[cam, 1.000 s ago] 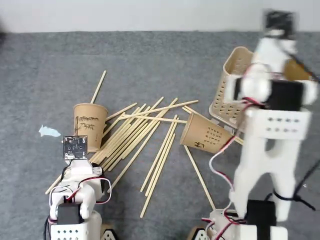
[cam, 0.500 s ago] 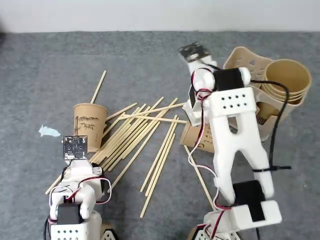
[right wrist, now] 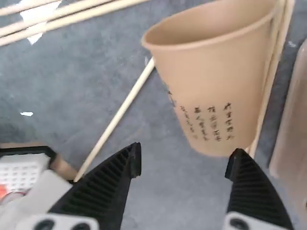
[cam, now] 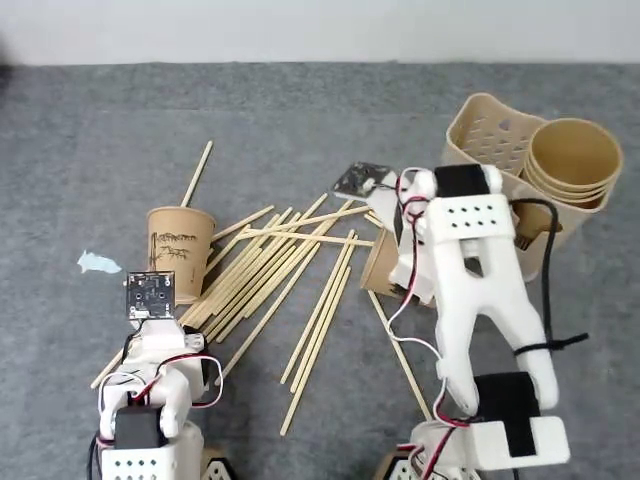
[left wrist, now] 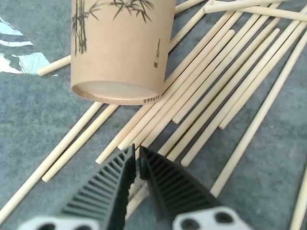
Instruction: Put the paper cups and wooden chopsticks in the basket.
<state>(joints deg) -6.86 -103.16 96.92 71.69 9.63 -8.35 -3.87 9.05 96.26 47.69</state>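
A brown paper cup (left wrist: 120, 48) printed with bamboo sits among the wooden chopsticks (left wrist: 211, 91), its recessed base turned toward my left gripper (left wrist: 136, 165). That gripper is shut, empty, just short of the cup and over the chopsticks. A second paper cup (right wrist: 216, 96) lies on its side on the grey mat; my right gripper (right wrist: 184, 165) hangs open just short of it, holding nothing. From above, the bamboo cup (cam: 180, 245) is at the left, the lying cup (cam: 383, 268) partly under the right arm (cam: 470, 240). The beige basket (cam: 480, 135) holds stacked cups (cam: 575, 155).
Chopsticks (cam: 270, 265) fan across the middle of the mat, one apart at the far left (cam: 197, 172) and one by the right arm's base (cam: 400, 350). A pale blue scrap (cam: 98, 263) lies at the left. The left arm (cam: 150, 380) stands at the front left.
The right arm has swung left from over the basket and come down at the lying cup, uncovering the basket and its stacked cups. The left arm has not moved.
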